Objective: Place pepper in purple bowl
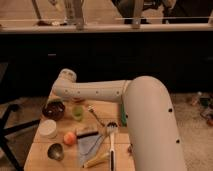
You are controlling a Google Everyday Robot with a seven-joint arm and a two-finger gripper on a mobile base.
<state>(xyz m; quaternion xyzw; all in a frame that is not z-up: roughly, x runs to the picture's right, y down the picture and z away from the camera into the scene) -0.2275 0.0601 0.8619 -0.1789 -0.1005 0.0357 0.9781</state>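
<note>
A dark purple bowl (53,109) sits at the left of the wooden table (37,155). A small green pepper (77,113) stands just right of the bowl, on the table. My white arm (95,91) reaches from the right foreground to the left and bends down above the bowl and pepper. The gripper (76,102) hangs below the forearm, right above the pepper, mostly hidden by the arm.
A white cup (48,128), an orange-red fruit (70,137) and a small metal bowl (55,151) stand in front of the purple bowl. A spoon (95,115), a white spatula (111,136), a blue cloth (89,145) and a yellow item (97,160) lie mid-table. A dark counter wall stands behind.
</note>
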